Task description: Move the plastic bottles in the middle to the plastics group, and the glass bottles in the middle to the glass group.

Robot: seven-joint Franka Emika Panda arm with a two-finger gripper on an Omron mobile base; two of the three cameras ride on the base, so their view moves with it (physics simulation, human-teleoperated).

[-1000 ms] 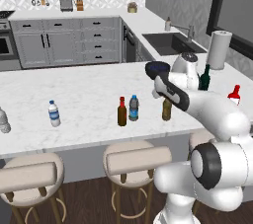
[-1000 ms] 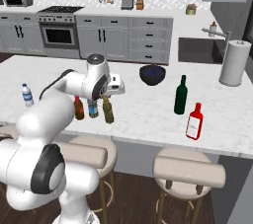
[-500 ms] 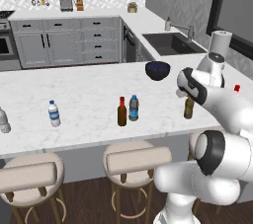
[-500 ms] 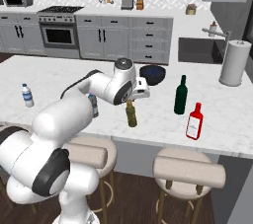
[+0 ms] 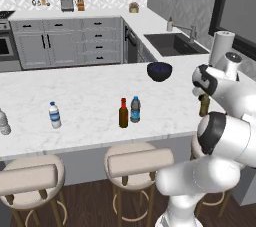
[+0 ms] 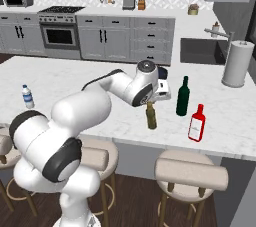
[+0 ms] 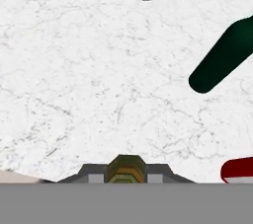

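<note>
Directly below my gripper (image 6: 150, 104), clamped shut on its top, the olive bottle (image 6: 151, 118) hangs upright, apparently just clear of the counter (image 6: 75, 78), with the green bottle (image 6: 183, 97) and red bottle (image 6: 197, 124) near on the sink side.

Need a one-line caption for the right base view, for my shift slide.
Gripper shut on the olive-amber bottle, beside the green wine bottle and red bottle.
</note>
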